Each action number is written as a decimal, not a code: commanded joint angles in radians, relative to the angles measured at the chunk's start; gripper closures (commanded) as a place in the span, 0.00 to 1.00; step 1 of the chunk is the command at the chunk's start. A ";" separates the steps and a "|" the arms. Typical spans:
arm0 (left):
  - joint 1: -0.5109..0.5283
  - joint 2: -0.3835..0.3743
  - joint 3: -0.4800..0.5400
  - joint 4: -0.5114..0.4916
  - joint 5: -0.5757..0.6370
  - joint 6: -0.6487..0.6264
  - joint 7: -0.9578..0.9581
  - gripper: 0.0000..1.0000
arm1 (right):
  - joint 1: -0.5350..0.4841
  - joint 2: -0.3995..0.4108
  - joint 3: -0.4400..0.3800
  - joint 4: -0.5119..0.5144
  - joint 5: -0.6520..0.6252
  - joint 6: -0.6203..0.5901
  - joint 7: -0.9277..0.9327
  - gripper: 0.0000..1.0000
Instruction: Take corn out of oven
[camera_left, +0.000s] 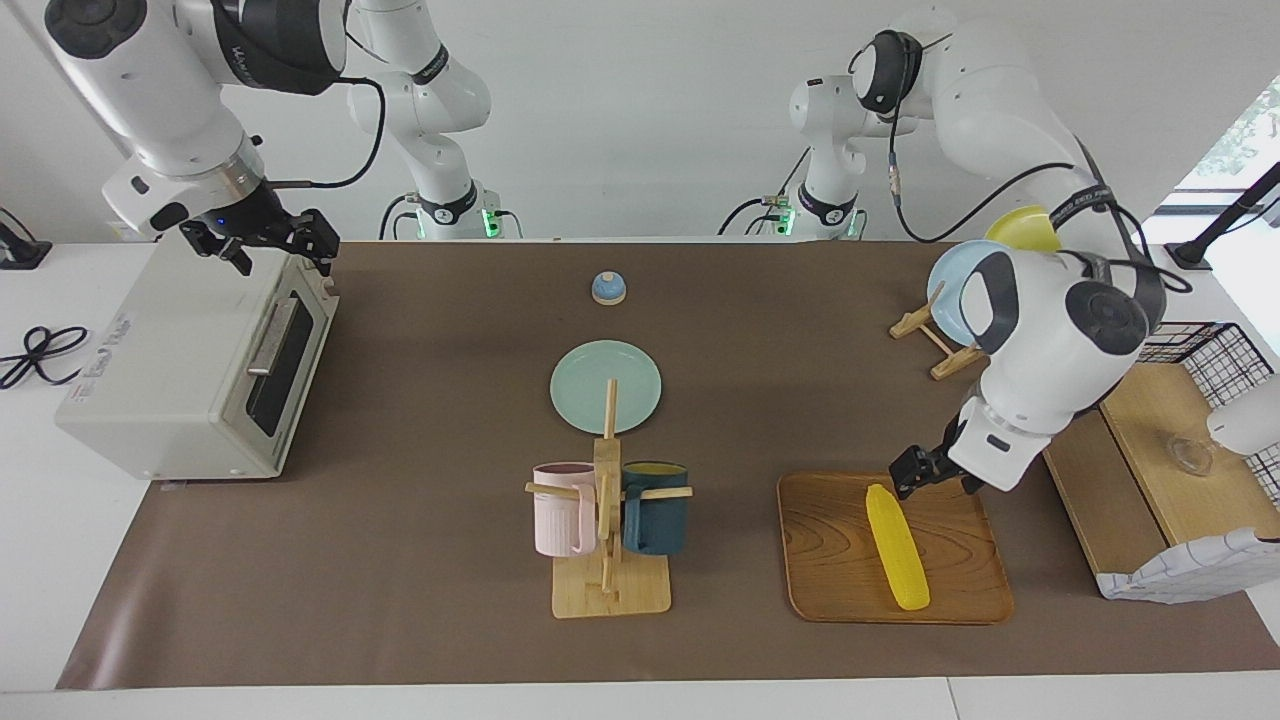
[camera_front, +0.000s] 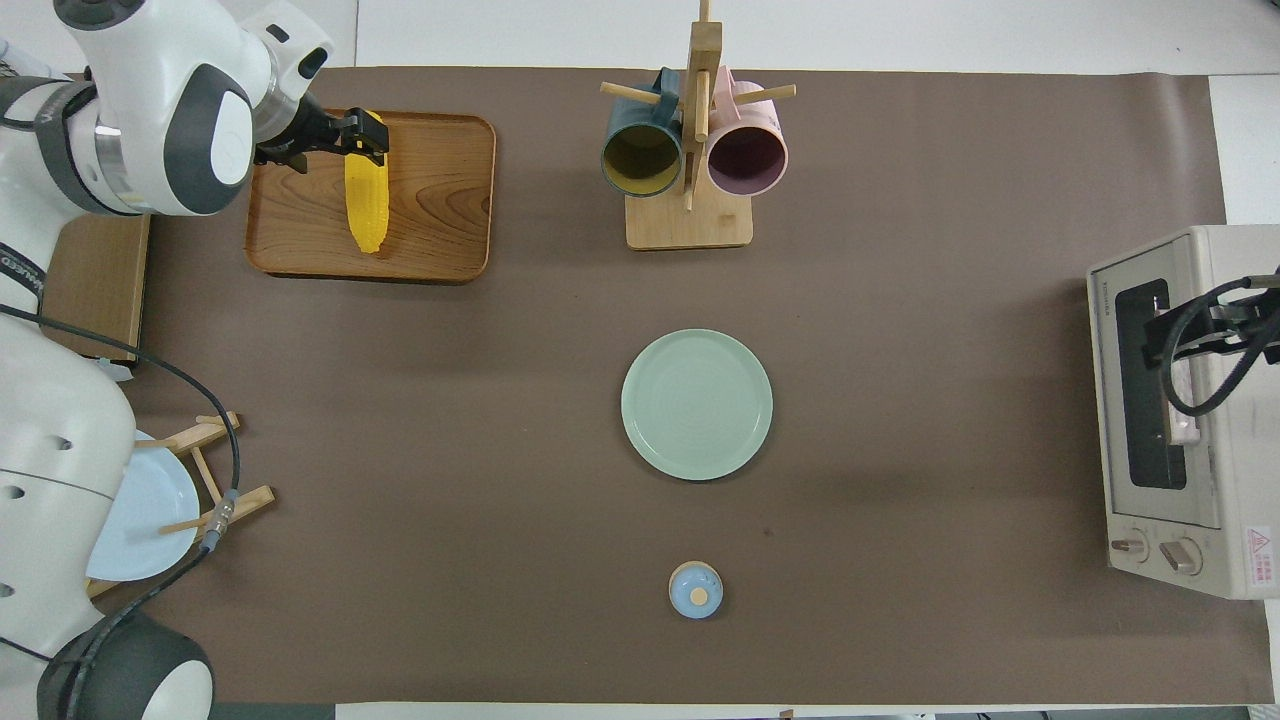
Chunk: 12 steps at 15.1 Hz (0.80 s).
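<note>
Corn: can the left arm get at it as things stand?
Probably yes. The corn lies exposed on the wooden tray, nothing covering it, and the left gripper is right by its nearer end.

A brown mat covers the table. On it lie the wooden tray and mug rack along the edge farthest from the robots, a green plate at the centre, and a small blue lidded dish by the robots' edge. The oven stands at the right arm's end, a plate stand and wooden crate at the left arm's end.
</note>
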 joint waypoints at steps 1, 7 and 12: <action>0.005 -0.171 0.002 -0.132 0.002 -0.118 -0.018 0.00 | -0.011 -0.018 0.008 -0.013 0.029 0.018 -0.020 0.00; 0.002 -0.433 0.002 -0.254 0.007 -0.332 -0.024 0.00 | -0.016 -0.017 0.008 -0.012 0.032 0.031 -0.020 0.00; -0.006 -0.618 0.002 -0.474 0.007 -0.349 -0.027 0.00 | -0.014 -0.015 0.008 -0.012 0.033 0.033 -0.020 0.00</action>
